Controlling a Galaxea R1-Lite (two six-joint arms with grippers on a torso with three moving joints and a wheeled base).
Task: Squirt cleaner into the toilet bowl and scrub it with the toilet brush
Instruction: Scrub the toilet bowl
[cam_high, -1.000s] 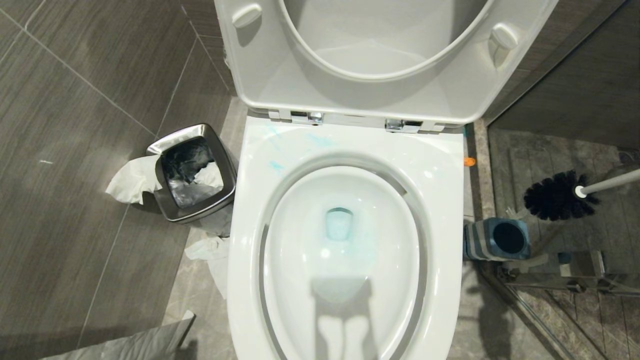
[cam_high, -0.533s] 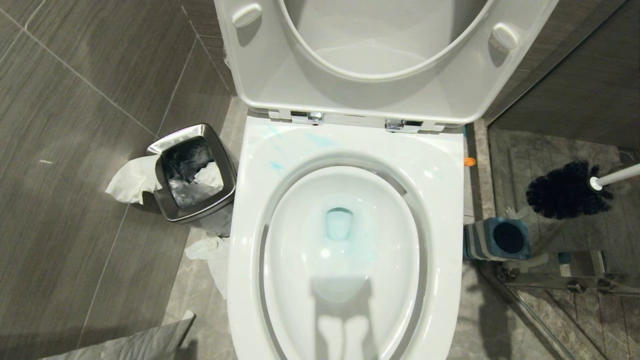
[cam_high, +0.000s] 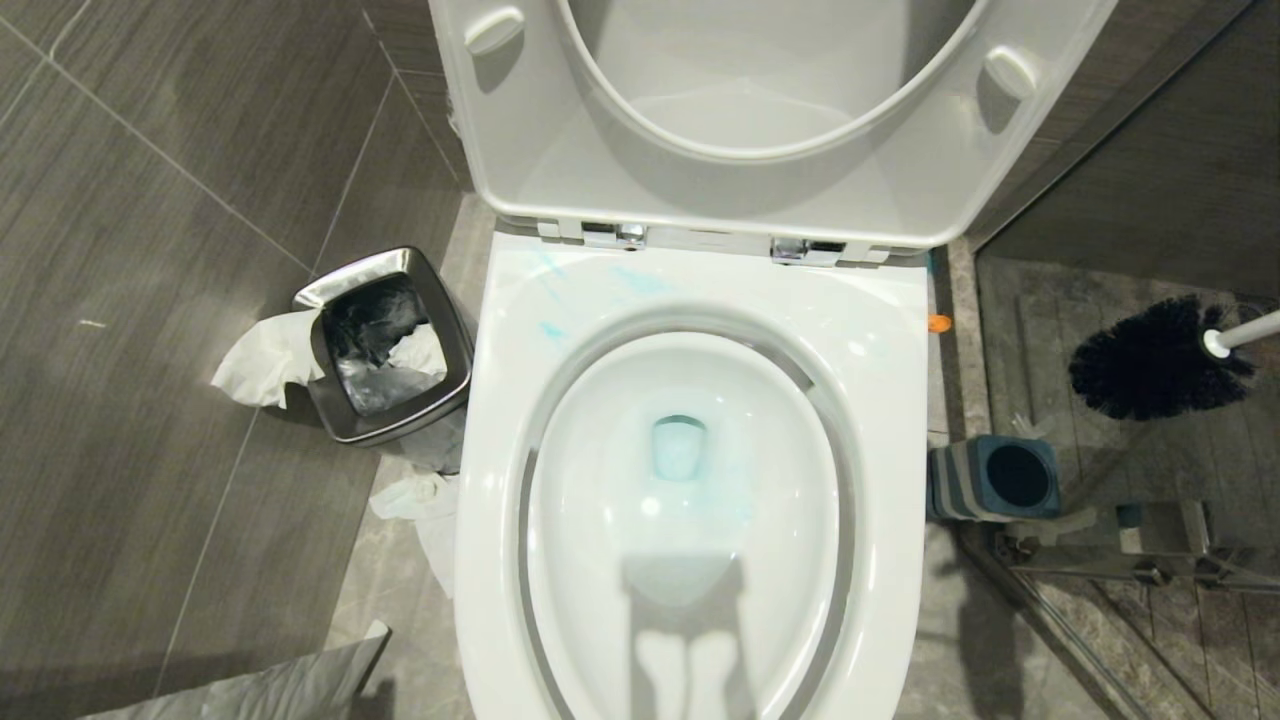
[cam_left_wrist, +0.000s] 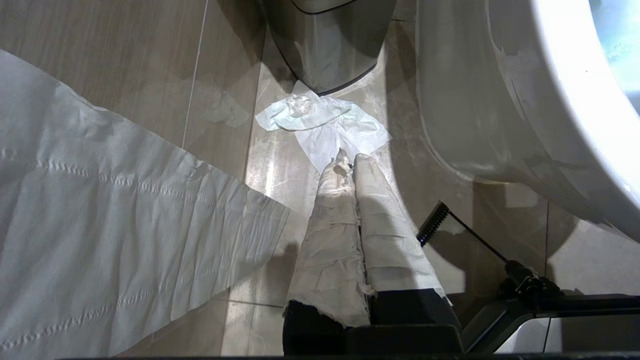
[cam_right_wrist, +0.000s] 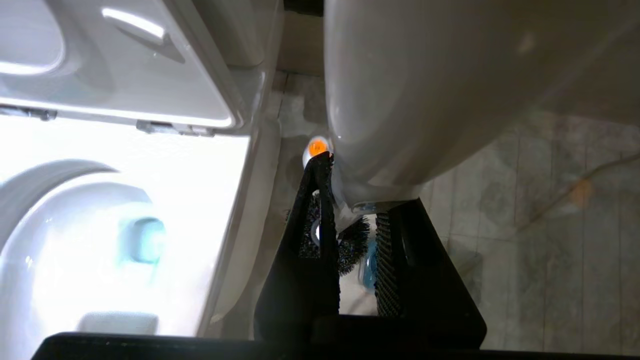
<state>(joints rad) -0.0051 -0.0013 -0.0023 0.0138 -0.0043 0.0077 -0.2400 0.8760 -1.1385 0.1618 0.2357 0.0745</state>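
Right gripper was clamped on the slim white plastic handle of the toilet brush, black bristle head hanging in the air to the right of the large glossy white ceramic toilet bowl and above its square blue-and-grey striped holder, clear of it. Turquoise-blue cleaner tinted the water in the bowl, with pale smears on the back rim. Seat and lid were up. Left gripper, fingers pressed together and wrapped in white paper, sat parked low by the bowl's left side, near crumpled tissue on the floor and the small square steel bin.

Step in hand, as judged: carry brush over rim into bowl. Do it well: lift head clear of the rim, bring it in over the blue water, tilt the handle so the bristles meet the porcelain, keep grip firm; dripping on the floor is a risk.
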